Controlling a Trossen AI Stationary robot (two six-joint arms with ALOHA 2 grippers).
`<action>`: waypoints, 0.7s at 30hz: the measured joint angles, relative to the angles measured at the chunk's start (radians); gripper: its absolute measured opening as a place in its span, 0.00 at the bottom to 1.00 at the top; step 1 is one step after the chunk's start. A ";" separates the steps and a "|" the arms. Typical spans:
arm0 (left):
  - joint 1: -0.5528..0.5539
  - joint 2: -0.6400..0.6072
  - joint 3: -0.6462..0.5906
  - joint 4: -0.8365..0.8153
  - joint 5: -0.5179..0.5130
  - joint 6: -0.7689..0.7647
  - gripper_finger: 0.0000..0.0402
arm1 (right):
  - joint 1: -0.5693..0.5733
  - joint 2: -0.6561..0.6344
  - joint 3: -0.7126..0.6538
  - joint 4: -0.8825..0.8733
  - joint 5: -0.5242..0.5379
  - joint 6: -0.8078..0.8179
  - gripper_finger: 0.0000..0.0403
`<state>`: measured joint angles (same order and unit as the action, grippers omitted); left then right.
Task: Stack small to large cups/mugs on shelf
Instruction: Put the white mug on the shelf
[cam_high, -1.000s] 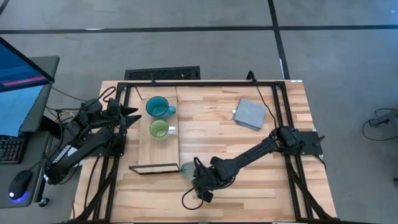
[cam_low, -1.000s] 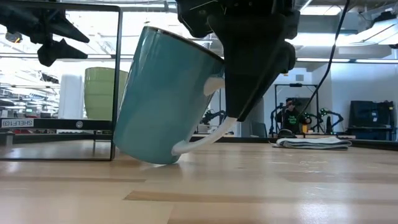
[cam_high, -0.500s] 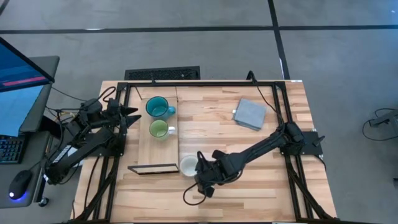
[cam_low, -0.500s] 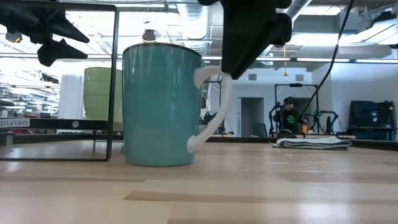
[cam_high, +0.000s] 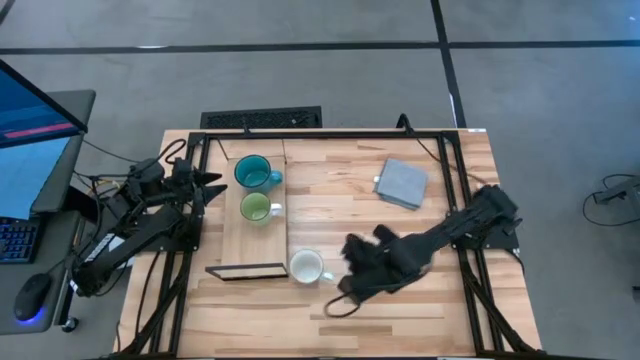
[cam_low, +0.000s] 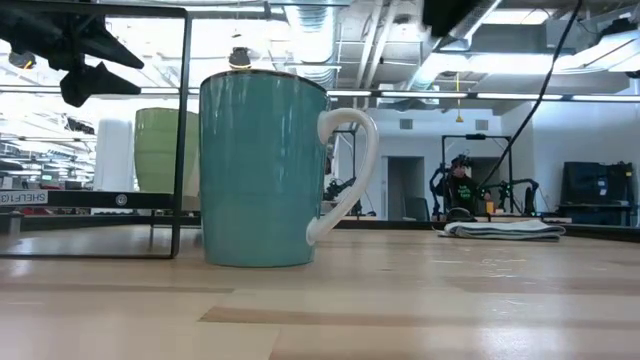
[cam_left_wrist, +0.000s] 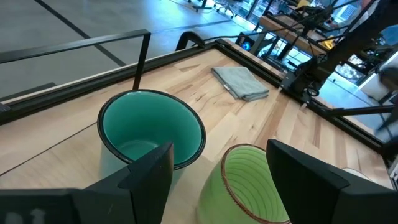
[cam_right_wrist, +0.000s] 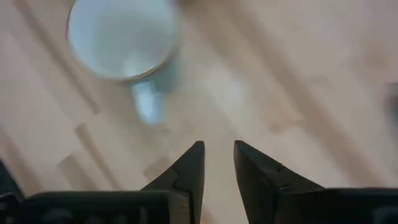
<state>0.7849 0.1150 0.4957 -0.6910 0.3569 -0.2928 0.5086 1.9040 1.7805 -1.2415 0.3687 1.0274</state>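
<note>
A mug, pale teal outside and white inside, stands upright on its base on the table by the shelf's near end, its white handle toward the table's right. On the light-wood shelf stand a teal mug and a green mug. My right gripper hangs above the table to the right of the first mug, pointing down, with a narrow gap and nothing between its fingers. My left gripper waits open at the shelf's left, facing both shelf mugs.
A folded grey pad lies at the far right of the table. The shelf's thin black frame stands at its near end, close to the mug. Black rails run along the table's sides. Bare wood lies right of the mug.
The mug by the shelf was tilted with my right gripper at its handle; it has come down upright onto its base and stayed there. My right gripper has then come away from the handle, rising and going toward the table's right edge, with its wrist rolling.
</note>
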 joint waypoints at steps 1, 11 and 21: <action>0.000 0.000 0.000 0.000 0.000 0.000 0.62 | 0.010 -0.030 0.000 -0.036 0.042 0.023 0.27; 0.000 0.000 0.000 0.000 0.000 -0.008 0.62 | 0.132 -0.201 -0.004 -0.107 0.524 0.084 0.27; 0.000 0.000 0.000 0.011 -0.002 -0.017 0.62 | 0.172 -0.383 -0.203 -0.240 0.576 0.127 0.21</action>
<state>0.7849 0.1150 0.4957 -0.6801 0.3550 -0.3096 0.6807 1.5206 1.5772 -1.4818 0.9448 1.1545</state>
